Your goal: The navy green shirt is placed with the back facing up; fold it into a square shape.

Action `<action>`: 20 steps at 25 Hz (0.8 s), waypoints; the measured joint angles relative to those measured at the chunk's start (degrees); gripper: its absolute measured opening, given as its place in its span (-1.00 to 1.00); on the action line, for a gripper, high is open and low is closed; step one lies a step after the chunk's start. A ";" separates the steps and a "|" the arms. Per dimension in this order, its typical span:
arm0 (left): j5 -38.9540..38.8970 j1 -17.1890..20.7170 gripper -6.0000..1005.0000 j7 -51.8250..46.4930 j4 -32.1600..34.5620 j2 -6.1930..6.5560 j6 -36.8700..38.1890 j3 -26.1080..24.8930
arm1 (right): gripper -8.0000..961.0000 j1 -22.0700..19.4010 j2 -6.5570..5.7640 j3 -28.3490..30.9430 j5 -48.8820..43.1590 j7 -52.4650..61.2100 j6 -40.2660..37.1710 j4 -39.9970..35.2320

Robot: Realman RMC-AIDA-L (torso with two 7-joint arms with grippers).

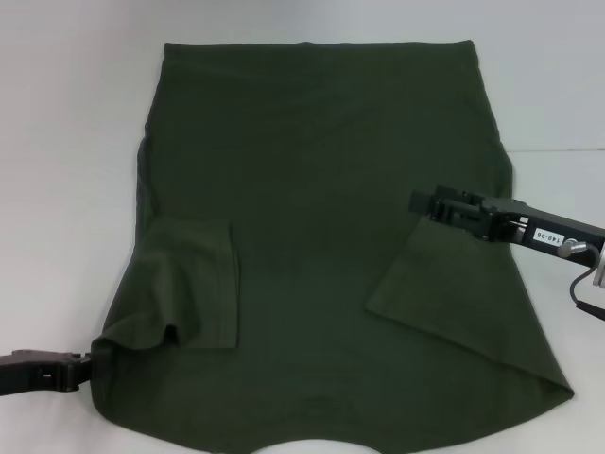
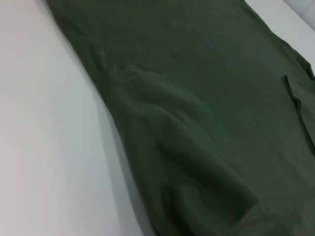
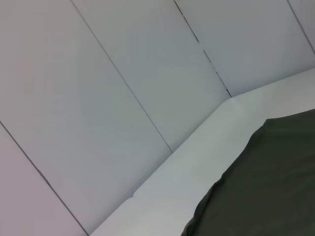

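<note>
The navy green shirt (image 1: 312,170) lies spread on the white table (image 1: 66,142), plain side up, hem at the far end. Its left sleeve (image 1: 194,284) is folded in onto the body and lies a little rumpled. My left gripper (image 1: 87,367) is low at the near left, touching the shirt's edge by that sleeve. My right gripper (image 1: 421,201) is at the right, over the shirt, at the top corner of a triangular flap (image 1: 454,284) of the right side that is folded inward; it looks shut on that corner. The shirt also shows in the left wrist view (image 2: 206,98) and the right wrist view (image 3: 266,187).
Bare white table lies left (image 2: 44,147), right and beyond the shirt. A pale panelled wall (image 3: 123,73) rises behind the table's far edge. A cable (image 1: 579,288) hangs from the right arm.
</note>
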 joint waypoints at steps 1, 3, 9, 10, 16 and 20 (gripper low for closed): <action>0.02 0.00 -0.61 -0.01 -0.01 0.02 0.00 0.03 | 0.65 -0.04 -0.01 -0.01 0.00 0.00 0.00 -0.05; 0.04 0.00 -0.76 -0.05 0.02 0.03 0.03 0.06 | 0.65 -0.17 -0.02 -0.05 0.00 0.00 -0.07 -0.12; -0.27 -0.16 -0.95 -0.94 1.06 -0.04 2.15 0.05 | 0.65 -1.22 -1.53 -0.11 -0.07 1.17 -2.42 -0.23; -0.36 -0.25 -0.96 -0.95 1.17 -0.08 2.78 0.06 | 0.65 -1.49 -1.96 -0.21 -0.20 1.92 -2.92 -0.25; -0.62 -1.39 -0.96 -0.66 1.13 -0.14 5.41 0.43 | 0.65 -3.81 -6.15 -0.68 -4.58 12.44 -4.26 -0.64; -0.65 -1.88 -0.96 -0.64 0.98 -0.19 5.05 0.89 | 0.65 -5.85 -8.45 -0.54 -8.95 20.14 -6.00 -2.47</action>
